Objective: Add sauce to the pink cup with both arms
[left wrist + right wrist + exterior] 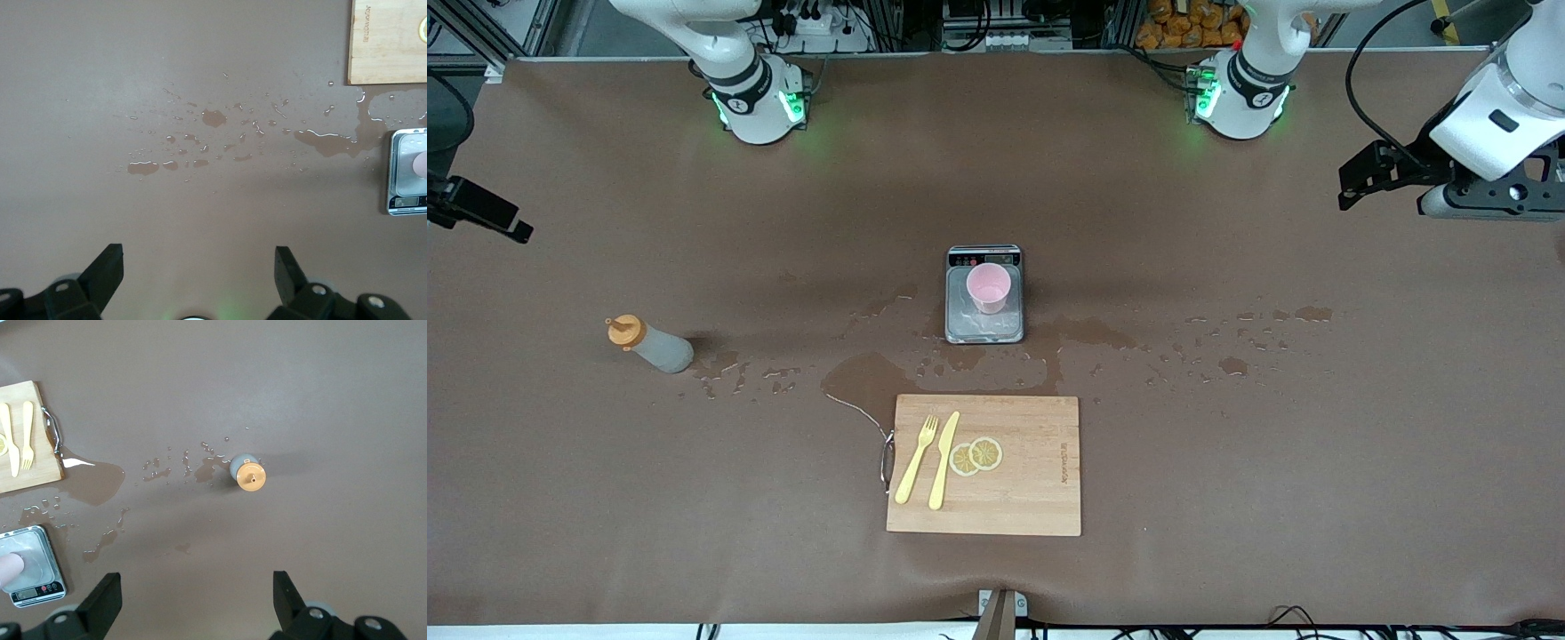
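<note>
The sauce bottle [649, 345], grey-white with an orange cap, stands upright on the table toward the right arm's end; the right wrist view looks down on its cap [251, 475]. The pink cup [989, 287] stands on a small silver scale [984, 331] at mid-table. Only the cup's edge [9, 570] shows in the right wrist view. My right gripper [197, 593] hangs open and empty above bare table near the bottle. My left gripper [199, 267] hangs open and empty above bare table at the left arm's end, well away from the scale [403, 200].
A wooden cutting board [1040, 498] lies nearer to the front camera than the scale, carrying a yellow fork [917, 460], a knife [943, 460] and lemon slices [976, 456]. Wet patches [863, 378] and droplets [1232, 364] spread across the brown table cover.
</note>
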`<state>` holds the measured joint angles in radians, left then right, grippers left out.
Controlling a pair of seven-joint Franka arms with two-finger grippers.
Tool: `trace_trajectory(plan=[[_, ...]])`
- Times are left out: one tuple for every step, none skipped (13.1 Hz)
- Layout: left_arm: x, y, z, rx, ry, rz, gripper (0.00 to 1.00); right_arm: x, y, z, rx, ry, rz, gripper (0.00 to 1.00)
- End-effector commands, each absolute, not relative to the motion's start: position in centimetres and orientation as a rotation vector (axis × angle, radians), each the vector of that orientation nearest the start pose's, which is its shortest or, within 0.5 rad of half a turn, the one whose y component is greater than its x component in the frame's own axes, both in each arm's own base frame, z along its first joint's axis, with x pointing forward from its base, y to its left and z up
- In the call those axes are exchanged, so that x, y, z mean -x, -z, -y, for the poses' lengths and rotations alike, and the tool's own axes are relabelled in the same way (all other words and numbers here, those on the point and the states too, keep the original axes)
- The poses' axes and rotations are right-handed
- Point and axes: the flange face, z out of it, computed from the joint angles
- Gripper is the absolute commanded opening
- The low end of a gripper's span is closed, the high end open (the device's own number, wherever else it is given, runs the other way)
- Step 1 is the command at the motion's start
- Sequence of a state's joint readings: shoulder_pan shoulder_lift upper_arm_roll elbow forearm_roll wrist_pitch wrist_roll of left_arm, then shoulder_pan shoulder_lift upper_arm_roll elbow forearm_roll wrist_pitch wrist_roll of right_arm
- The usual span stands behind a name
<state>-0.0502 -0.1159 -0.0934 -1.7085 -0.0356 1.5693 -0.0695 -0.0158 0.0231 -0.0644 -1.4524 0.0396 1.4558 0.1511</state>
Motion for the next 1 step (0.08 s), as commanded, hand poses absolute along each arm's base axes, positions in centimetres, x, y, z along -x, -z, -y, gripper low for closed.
trace_trajectory(plan=[[-50.96, -62.44, 7.93, 3.153, -0.049, -0.154, 1.00, -54.37, -65.87, 3.68, 3.103, -0.013, -0.331, 1.00]])
